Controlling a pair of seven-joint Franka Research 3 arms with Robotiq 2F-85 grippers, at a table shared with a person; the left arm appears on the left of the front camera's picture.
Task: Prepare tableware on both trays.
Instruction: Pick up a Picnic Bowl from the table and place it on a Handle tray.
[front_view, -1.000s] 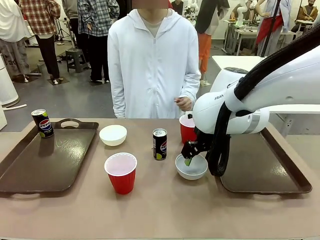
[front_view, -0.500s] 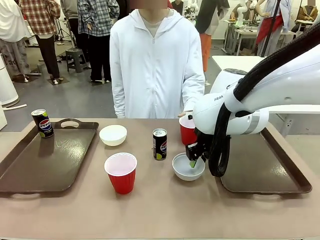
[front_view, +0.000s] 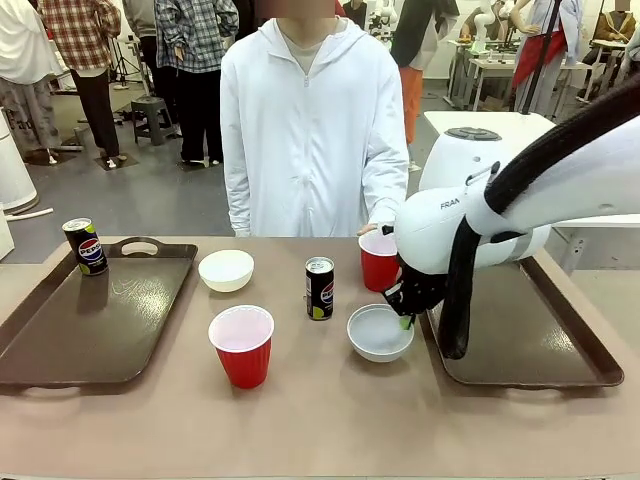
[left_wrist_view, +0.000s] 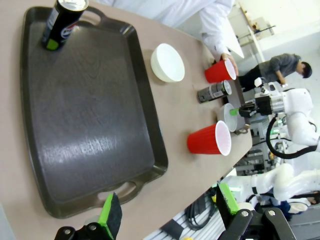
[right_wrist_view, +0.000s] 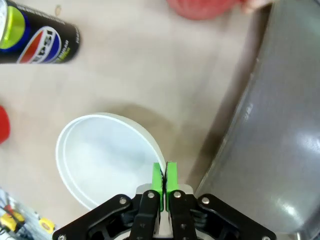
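The tray looks glossy plastic, the tabletop matt, the bowl smooth, the can shiny metal.

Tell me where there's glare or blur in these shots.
Front view: sharp, with a pale sheen on the left tray. Left wrist view: wide-angle, the table runs tilted. Right wrist view: the soda can and red cup look soft, glare streaks the right tray, a faint shadow edges the bowl.
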